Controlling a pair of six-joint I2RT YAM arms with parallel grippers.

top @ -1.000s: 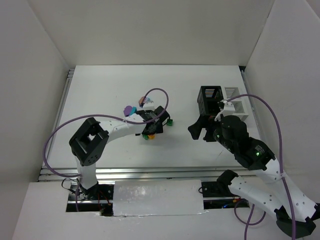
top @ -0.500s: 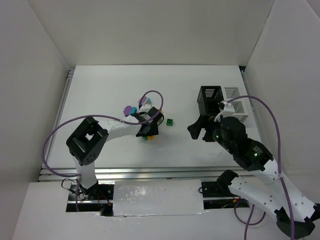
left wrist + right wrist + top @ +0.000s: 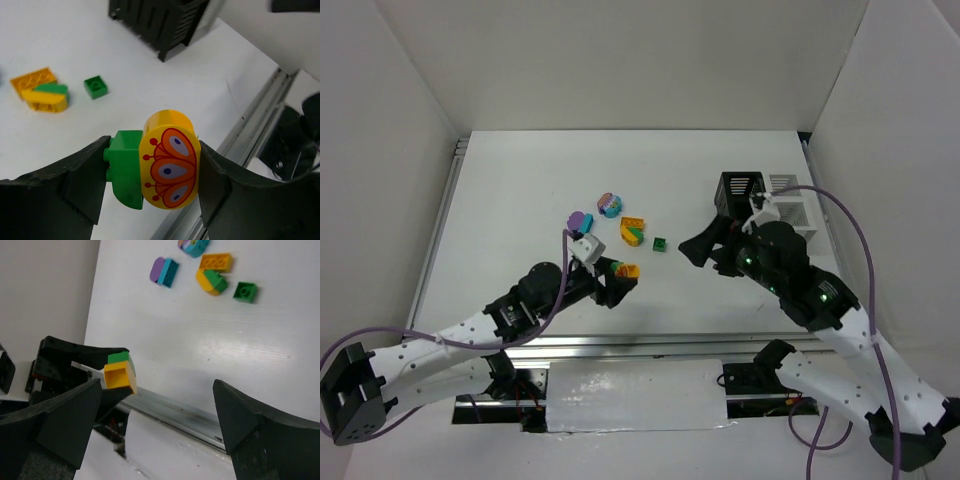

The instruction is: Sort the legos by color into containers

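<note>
L end effector (image 3: pixel 155 175) is clamped on a green-and-yellow lego pair (image 3: pixel 167 172) w/ a butterfly print, held nr the front edge of the counter (image 3: pixel 520 180). R end effector (image 3: pixel 705 250) hangs wide open, nothing btwn its fingers, nr the black bin (image 3: pixel 740 188), which has two white bins (image 3: pixel 786 185) just beside it on the right. Other legos lie mid-counter: purple/teal pair (image 3: pixel 579 220), pink/teal piece (image 3: pixel 609 204), orange-yellow-green cluster (image 3: pixel 632 231), small green brick (image 3: pixel 660 243).

White arms (image 3: pixel 430 352), black hands (image 3: pixel 618 278), purple cables (image 3: pixel 850 215)
</note>
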